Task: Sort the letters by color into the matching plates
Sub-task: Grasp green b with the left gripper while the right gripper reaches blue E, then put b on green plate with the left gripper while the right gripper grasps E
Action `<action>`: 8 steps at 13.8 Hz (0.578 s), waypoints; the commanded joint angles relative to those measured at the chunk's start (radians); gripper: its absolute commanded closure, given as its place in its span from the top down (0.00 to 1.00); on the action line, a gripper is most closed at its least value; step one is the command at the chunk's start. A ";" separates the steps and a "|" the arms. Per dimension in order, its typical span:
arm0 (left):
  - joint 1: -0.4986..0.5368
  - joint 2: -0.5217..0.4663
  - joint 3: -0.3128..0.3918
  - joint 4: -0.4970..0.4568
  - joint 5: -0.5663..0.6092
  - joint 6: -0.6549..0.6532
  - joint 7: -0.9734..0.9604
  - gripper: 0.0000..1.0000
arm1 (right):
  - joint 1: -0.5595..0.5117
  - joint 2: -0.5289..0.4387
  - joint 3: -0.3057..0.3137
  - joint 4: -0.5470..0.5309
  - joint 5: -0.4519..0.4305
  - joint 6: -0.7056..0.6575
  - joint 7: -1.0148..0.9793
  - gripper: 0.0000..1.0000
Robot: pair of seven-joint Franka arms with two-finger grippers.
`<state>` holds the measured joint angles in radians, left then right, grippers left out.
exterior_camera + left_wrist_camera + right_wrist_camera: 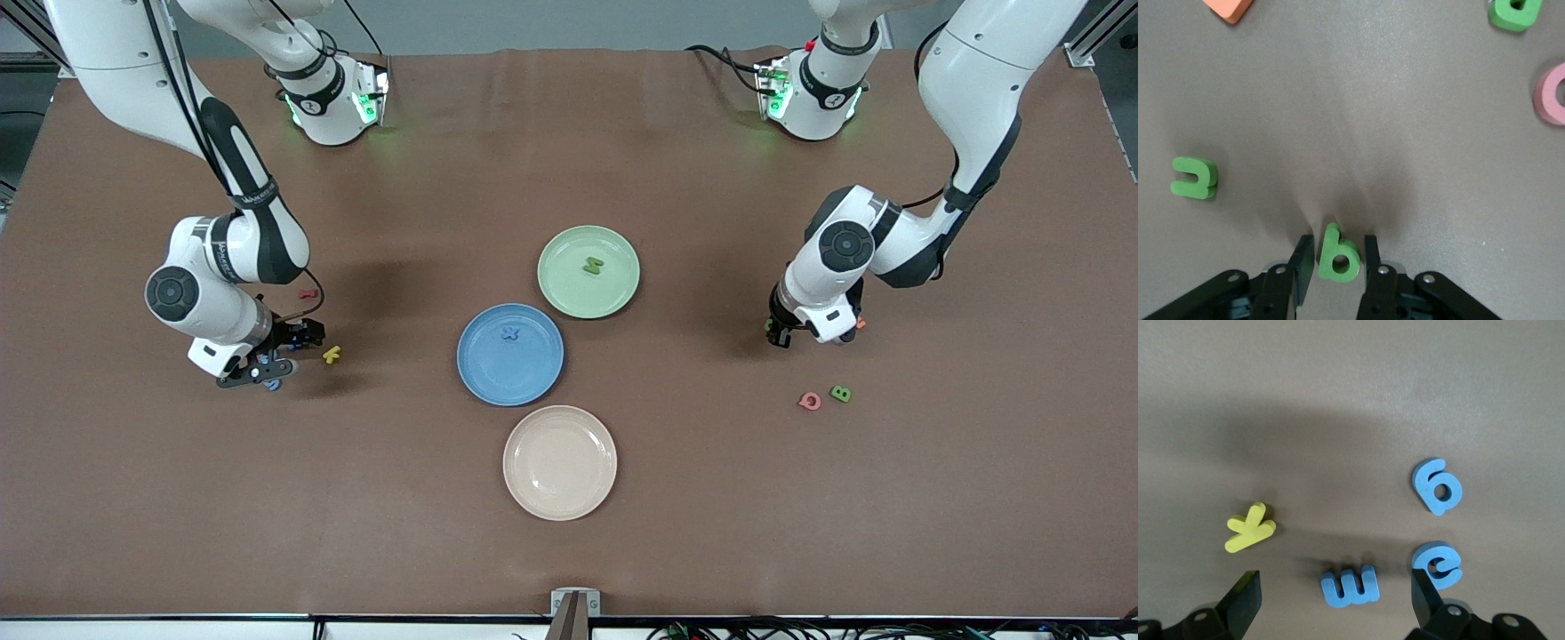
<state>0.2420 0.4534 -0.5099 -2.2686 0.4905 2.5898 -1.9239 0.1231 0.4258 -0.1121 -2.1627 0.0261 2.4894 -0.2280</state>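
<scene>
My left gripper [1338, 241] is down at the table near the left arm's end, closing on a green letter b [1338, 259] that lies between its fingers. Another green letter [1195, 178] lies beside it, and a green B [840, 393] lies nearer the front camera. My right gripper [1335, 585] hangs open low over a blue letter [1350, 585]. Two more blue letters [1437, 487] [1438, 565] lie beside that one. The green plate [560, 293] holds one green letter [593, 265]. The blue plate [498, 378] holds one blue letter [509, 333].
A cream plate [560, 462] sits nearer the front camera than the blue plate. A yellow k [332, 355] and a dark red letter [308, 293] lie by the right gripper. A pink Q [809, 401] and an orange letter [1231, 8] lie near the left gripper.
</scene>
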 commanded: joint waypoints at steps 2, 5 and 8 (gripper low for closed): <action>0.008 0.002 -0.013 0.017 0.028 0.009 -0.009 0.00 | -0.028 -0.004 0.022 -0.035 -0.014 0.043 -0.011 0.99; 0.003 -0.007 -0.027 0.032 0.028 0.007 -0.009 0.00 | -0.026 0.004 0.023 -0.043 -0.012 0.052 -0.011 0.99; 0.003 -0.012 -0.068 0.050 0.028 0.007 -0.015 0.00 | -0.026 0.021 0.025 -0.046 -0.011 0.075 -0.011 0.99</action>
<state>0.2407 0.4531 -0.5504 -2.2269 0.4912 2.5903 -1.9234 0.1206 0.4378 -0.1064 -2.1975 0.0257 2.5388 -0.2294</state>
